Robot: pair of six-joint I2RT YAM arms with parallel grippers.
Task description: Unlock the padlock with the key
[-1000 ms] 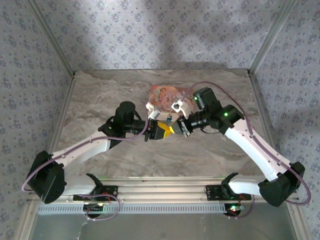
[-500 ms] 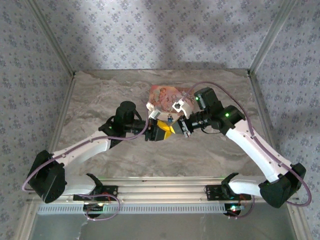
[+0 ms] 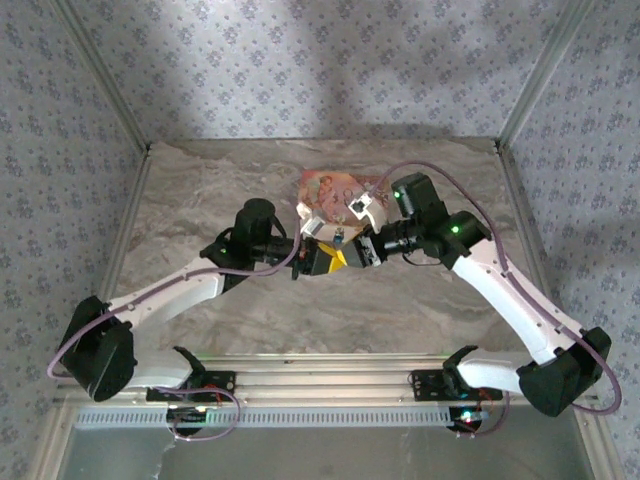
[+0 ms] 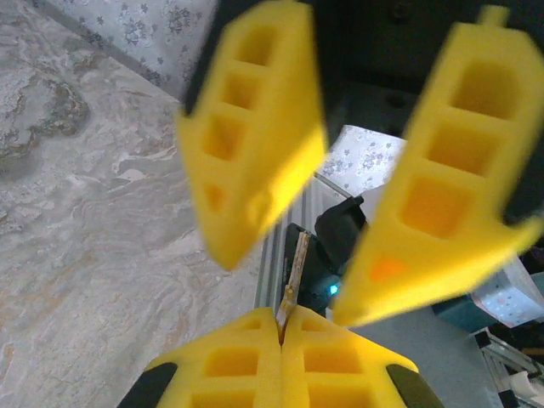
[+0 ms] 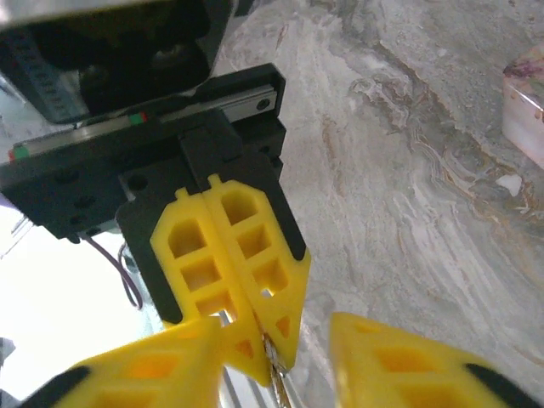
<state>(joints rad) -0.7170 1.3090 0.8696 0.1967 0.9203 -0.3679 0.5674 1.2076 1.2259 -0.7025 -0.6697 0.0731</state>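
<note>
My left gripper (image 4: 281,316) is shut on a thin brass key (image 4: 293,276), whose blade sticks out past its yellow fingertips. The right gripper (image 5: 276,327) stands open, one finger on each side of the left gripper's tips (image 5: 263,357) and the key (image 5: 274,372), not pressing on them. From above, both grippers meet tip to tip, the left gripper (image 3: 322,258) facing the right gripper (image 3: 352,252), over the marble table. A tiny dark blue thing (image 3: 341,238) just beyond the fingertips looks like the padlock; I cannot tell how it lies.
A pink floral box (image 3: 335,187) stands just behind the grippers, with the right wrist's white camera mount over its near edge. Patterned walls close in the marble table (image 3: 200,200) on three sides. An aluminium rail (image 3: 320,375) runs along the near edge.
The right gripper has opened while the left gripper has closed on the key. Both grippers have barely moved.
</note>
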